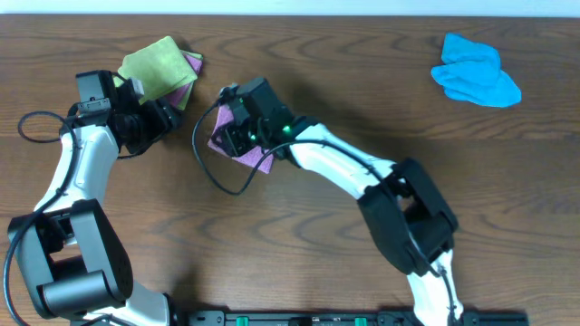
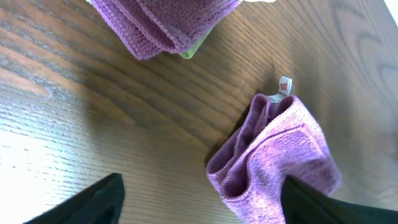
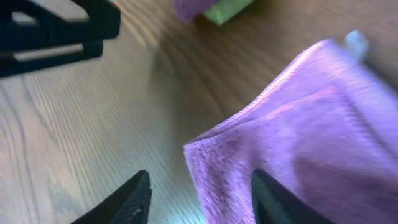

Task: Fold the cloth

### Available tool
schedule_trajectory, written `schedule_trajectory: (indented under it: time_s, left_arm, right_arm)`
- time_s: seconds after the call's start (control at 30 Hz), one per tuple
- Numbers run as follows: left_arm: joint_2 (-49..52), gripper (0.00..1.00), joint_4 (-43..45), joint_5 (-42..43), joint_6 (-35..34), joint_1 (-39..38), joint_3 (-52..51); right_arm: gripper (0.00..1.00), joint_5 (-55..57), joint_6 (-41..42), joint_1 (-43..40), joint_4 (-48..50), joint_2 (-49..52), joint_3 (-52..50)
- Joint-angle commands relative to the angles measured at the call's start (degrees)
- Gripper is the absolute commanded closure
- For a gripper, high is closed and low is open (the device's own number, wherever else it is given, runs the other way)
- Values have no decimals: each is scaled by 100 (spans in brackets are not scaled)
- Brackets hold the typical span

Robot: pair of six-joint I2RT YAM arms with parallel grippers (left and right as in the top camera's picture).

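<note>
The lilac cloth (image 1: 251, 156) lies bunched and partly folded on the table left of centre, mostly hidden under my right gripper (image 1: 232, 134). In the right wrist view the cloth (image 3: 311, 124) fills the right side. My right gripper (image 3: 200, 174) is open, with the cloth on the table below its fingers. In the left wrist view the cloth (image 2: 280, 149) shows a white tag at its top. My left gripper (image 2: 202, 179) is open and holds nothing, and its right finger stands in front of the cloth. In the overhead view my left gripper (image 1: 161, 116) is left of the cloth.
A lime-green cloth (image 1: 154, 65) lies on a purple cloth (image 1: 188, 80) at the back left, just behind my left gripper. This stack (image 2: 161, 25) also shows in the left wrist view. A bright blue cloth (image 1: 476, 71) lies at the back right. A black cable (image 1: 213, 167) loops beside the lilac cloth.
</note>
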Motion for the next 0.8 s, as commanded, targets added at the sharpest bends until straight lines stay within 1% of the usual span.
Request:
schedule_trajectory:
  time_s: [0.0, 0.03, 0.07, 0.1, 0.17, 0.23, 0.33, 0.4, 0.5, 0.63, 0.77]
  left_arm:
    - [-94, 12, -13, 219, 81, 24, 79]
    - [-94, 10, -13, 302, 81, 24, 79]
    - [-94, 8, -13, 341, 81, 24, 79]
    - [-94, 6, -13, 424, 81, 24, 79]
    - [-94, 2, -13, 560, 83, 24, 79]
    - [-94, 4, -17, 636, 83, 24, 79]
    - [-96, 4, -17, 813, 83, 24, 79]
    - [-94, 5, -37, 973, 87, 24, 79]
    - [-94, 5, -111, 1115, 129, 24, 79]
    - [-94, 5, -380, 1200, 238, 15, 76]
    - [-94, 5, -673, 1200, 345, 7, 74]
  right_arm:
    - [39, 15, -57, -173, -212, -540, 142]
    - [28, 15, -57, -245, -396, -638, 142]
    - [21, 15, -66, -293, -520, -708, 142]
    - [1, 35, -114, -376, -739, -807, 142]
    - [1, 59, -223, -527, -1117, -992, 142]
    - [1, 59, -448, -686, -1502, -1189, 142]
    - [1, 57, -754, -927, -2085, -1499, 142]
    - [1, 59, -1088, -1156, -2658, -1799, 142]
    - [1, 57, -1331, -1449, -3250, -2144, 107]
    - [1, 55, -1587, -1834, -3692, -2730, -203]
    - [1, 55, -1604, -2245, -3659, -3613, -1005]
